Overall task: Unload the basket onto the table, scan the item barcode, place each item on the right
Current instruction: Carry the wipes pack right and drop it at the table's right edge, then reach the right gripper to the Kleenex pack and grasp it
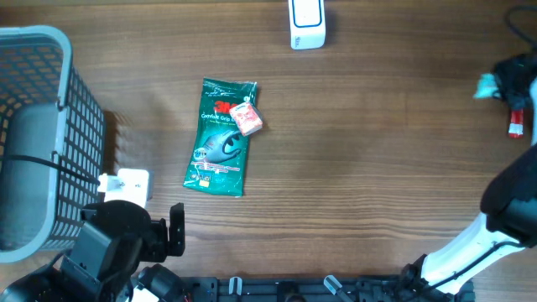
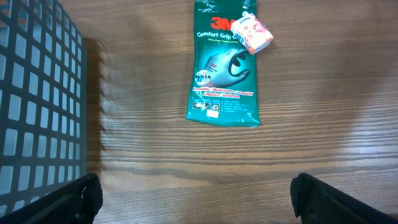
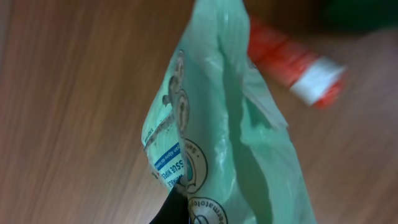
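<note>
Pale green packet [image 3: 217, 124] fills the right wrist view, gripped at its lower edge by the clenched right tool [image 1: 506, 77]. Its crumpled face shows printed rings and a blue label strip. Right arm reaches in well to the right of the green glove pack [image 1: 221, 138] lying flat on the counter [image 1: 377, 168]. Red-and-white tube [image 1: 515, 124] shows just beside that tool. Left tool [image 2: 202, 202] is released, fingers spread wide, hovering below the glove pack. White scanner [image 1: 306, 23] stands above and right of the pack. Grey basket [image 1: 80, 134] sits to its left. Small red-and-white box [image 1: 247, 117] rests on it.
</note>
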You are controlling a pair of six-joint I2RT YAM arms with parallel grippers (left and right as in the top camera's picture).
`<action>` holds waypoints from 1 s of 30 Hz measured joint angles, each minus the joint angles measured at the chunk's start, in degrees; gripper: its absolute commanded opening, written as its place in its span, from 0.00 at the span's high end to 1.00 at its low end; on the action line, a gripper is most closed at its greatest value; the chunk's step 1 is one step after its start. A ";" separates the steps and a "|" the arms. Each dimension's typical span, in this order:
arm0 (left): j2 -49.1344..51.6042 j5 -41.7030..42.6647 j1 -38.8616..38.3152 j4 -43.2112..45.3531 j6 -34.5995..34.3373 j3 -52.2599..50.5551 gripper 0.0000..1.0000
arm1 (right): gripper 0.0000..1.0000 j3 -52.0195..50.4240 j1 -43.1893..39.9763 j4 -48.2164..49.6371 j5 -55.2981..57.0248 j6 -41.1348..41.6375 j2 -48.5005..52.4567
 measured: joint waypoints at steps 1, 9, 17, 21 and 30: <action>0.00 0.00 0.00 0.00 0.00 0.00 0.00 | 0.84 -0.04 -1.36 0.92 1.09 -0.04 0.00; 0.00 0.00 0.00 0.00 -0.02 0.00 0.00 | 0.13 -0.04 -5.88 2.97 1.62 -3.67 0.00; 0.00 0.02 0.00 0.00 0.00 0.00 0.00 | 0.15 -0.09 -4.24 -3.91 -26.01 -12.33 -0.22; 0.00 0.02 0.00 0.00 -0.02 0.00 0.00 | 0.15 -0.11 1.75 -11.72 -37.05 -14.69 -1.01; 0.00 0.00 0.00 -0.02 0.00 0.00 0.00 | 0.22 -2.10 35.04 -15.47 -39.95 -6.29 -1.40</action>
